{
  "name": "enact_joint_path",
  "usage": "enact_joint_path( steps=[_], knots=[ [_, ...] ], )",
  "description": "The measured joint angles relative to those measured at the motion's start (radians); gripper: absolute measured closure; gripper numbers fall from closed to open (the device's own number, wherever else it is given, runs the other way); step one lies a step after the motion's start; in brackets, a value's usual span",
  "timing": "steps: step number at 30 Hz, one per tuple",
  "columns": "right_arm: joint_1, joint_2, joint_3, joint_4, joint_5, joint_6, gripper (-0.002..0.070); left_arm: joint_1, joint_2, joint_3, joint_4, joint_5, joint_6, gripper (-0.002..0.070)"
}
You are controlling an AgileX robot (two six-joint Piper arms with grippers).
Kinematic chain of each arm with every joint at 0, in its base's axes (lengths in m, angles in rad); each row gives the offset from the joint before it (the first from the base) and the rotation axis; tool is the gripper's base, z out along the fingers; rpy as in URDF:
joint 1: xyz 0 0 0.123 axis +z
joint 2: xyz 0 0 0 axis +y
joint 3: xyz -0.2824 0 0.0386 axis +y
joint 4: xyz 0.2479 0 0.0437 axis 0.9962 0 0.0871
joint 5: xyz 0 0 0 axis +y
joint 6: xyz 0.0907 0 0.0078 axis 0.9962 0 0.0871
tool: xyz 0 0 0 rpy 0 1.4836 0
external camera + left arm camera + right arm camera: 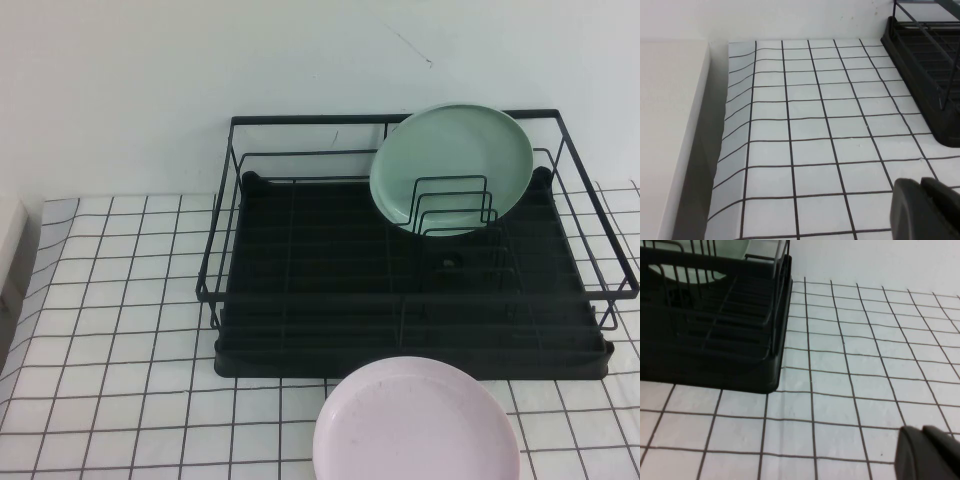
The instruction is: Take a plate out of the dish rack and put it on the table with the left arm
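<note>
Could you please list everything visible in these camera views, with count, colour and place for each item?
Dish rack: one, black wire with a black tray base, on the table toward the back wall.
Green plate: one, mint green, standing tilted in the rack's wire dividers at its far right.
Pink plate: one, pale pink, lying flat on the table just in front of the rack.
Table: one, white with thin black grid lines, under everything.
Wall: one, plain white, behind the rack.
Left gripper: one, dark grey, jaws shut, low over bare table left of the rack.
Right gripper: one, dark grey, low over bare table right of the rack.
</note>
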Motion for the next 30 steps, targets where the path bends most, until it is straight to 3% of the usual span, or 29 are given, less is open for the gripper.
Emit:
enact_joint_path(
  steps=[30],
  knots=[
    [0.0,0.0,0.0,0.0,0.0,0.0,0.0679,0.0,-0.001,-0.001,0.057,0.005,0.004,0.0678]
  ],
)
